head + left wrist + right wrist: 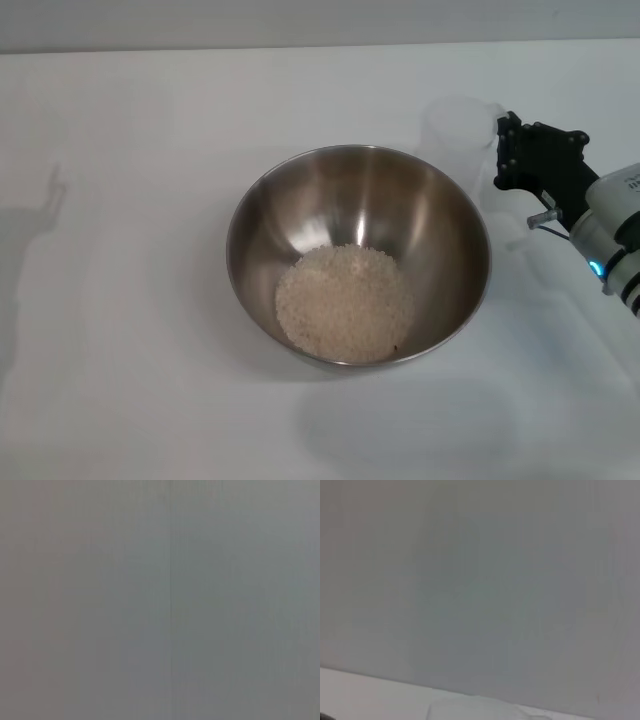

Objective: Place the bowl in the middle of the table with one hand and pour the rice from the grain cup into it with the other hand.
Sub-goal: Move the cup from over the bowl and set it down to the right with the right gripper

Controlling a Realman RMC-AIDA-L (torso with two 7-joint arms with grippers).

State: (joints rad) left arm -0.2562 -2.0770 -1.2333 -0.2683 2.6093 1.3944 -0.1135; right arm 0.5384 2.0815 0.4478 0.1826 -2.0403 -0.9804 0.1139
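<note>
One bowl (358, 255) holding rice (344, 303), one grain cup (461, 135) apparently upright beside right gripper (503, 153), fingers' state unclear

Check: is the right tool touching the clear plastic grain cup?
Cannot tell. In the head view the black right tool sits at the translucent clear plastic grain cup beside the steel bowl, but the cup's pale edge shows neither contact nor gap plainly.

No legible text — anywhere.

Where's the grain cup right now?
In the head view the grain cup stands upright on the table, just beyond the bowl's far right rim, at the right end effector.
</note>
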